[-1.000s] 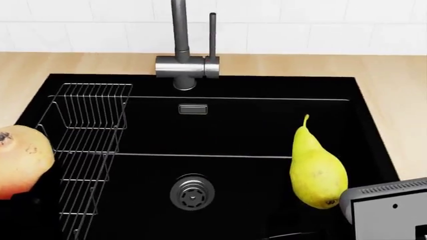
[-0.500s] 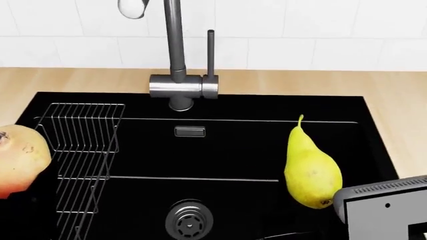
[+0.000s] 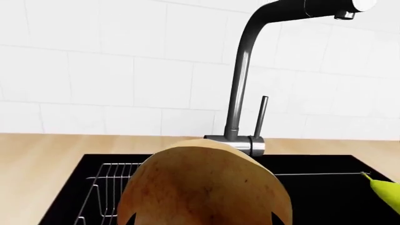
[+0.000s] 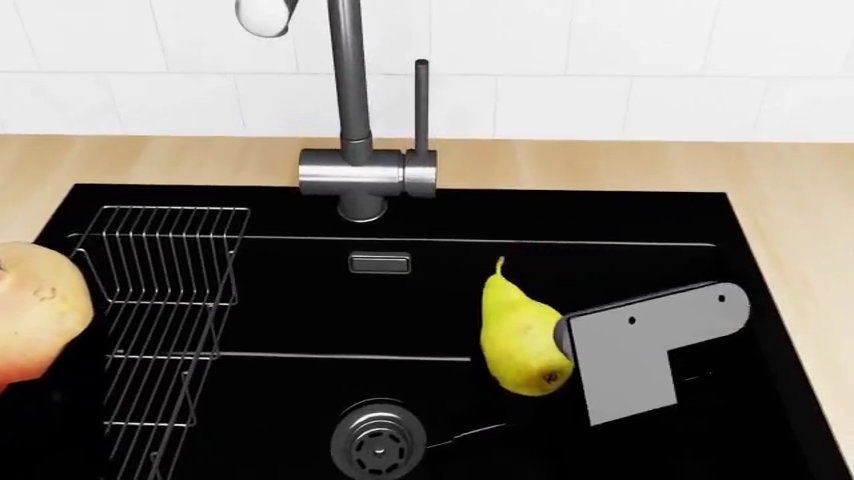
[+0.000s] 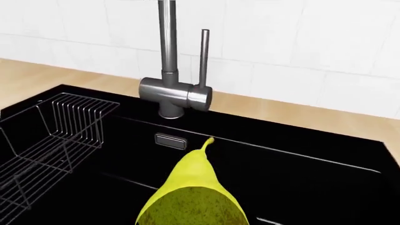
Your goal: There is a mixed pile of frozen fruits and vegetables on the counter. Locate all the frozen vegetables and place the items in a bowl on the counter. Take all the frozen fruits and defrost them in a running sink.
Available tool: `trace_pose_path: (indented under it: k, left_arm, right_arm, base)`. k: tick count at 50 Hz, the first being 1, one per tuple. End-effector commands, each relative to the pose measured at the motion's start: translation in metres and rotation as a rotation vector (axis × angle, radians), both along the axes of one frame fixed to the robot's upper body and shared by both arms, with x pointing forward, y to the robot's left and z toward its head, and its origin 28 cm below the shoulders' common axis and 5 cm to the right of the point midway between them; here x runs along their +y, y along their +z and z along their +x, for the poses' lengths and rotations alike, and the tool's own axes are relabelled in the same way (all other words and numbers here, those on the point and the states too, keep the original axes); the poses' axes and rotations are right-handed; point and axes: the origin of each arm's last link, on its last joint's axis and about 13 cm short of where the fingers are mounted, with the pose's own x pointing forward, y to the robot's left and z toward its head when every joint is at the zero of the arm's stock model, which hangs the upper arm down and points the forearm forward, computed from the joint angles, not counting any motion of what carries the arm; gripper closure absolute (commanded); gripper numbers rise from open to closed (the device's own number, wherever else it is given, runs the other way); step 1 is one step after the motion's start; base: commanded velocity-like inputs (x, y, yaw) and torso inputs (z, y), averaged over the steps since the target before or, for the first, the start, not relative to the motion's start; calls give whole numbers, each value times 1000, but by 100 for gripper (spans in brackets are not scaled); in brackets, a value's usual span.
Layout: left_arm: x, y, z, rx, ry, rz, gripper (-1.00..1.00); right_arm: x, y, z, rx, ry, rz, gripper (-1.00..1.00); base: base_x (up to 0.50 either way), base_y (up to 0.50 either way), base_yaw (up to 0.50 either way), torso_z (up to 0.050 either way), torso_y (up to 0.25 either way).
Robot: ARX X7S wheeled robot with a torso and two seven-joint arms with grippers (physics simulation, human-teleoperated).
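A yellow-green pear [image 4: 521,335] hangs stem-up over the middle of the black sink [image 4: 667,225], above and to the right of the steel drain [image 4: 379,440]. My right gripper [image 4: 571,352] is shut on its lower end, so the pear [image 5: 190,197] fills the near part of the right wrist view. The tan round fruit [image 4: 34,310] sits at the head view's left edge, beside the wire rack [image 4: 167,300]. My left gripper [image 3: 203,221] is shut on this fruit [image 3: 203,187], which hides the fingers. The bowl and the frozen vegetables are out of view.
The tall chrome tap [image 4: 351,120] rises behind the basin, its spout [image 4: 264,15] over the left side and its lever [image 4: 422,100] upright. Beige counter [image 4: 801,180] frames the sink, with a white tiled wall behind.
My right arm has carried the pear left, from the sink's right side to near its middle. The tan fruit has shifted slightly left. The head view tilted up before that.
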Motion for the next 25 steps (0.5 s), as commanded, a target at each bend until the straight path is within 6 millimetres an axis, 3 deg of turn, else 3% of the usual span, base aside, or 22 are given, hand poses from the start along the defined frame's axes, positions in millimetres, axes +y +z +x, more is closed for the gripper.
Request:
trace_pose_path:
  k: [1,13,25]
  left_arm:
    - [0,5,-3,-13,5,-23,100]
    - [1,-1,-3,-14,9,-26,100]
    - [1,5,-3,-17,10,-22,100]
  right_arm:
    - [10,-31,30,125,29,-27,100]
    - [16,-62,75,265,13,-42,100]
    - [13,-91,89,349,-12,-47,100]
  base:
    - [0,0,0,0,0]
    - [0,0,0,1,1]
    - [0,0,0,0,0]
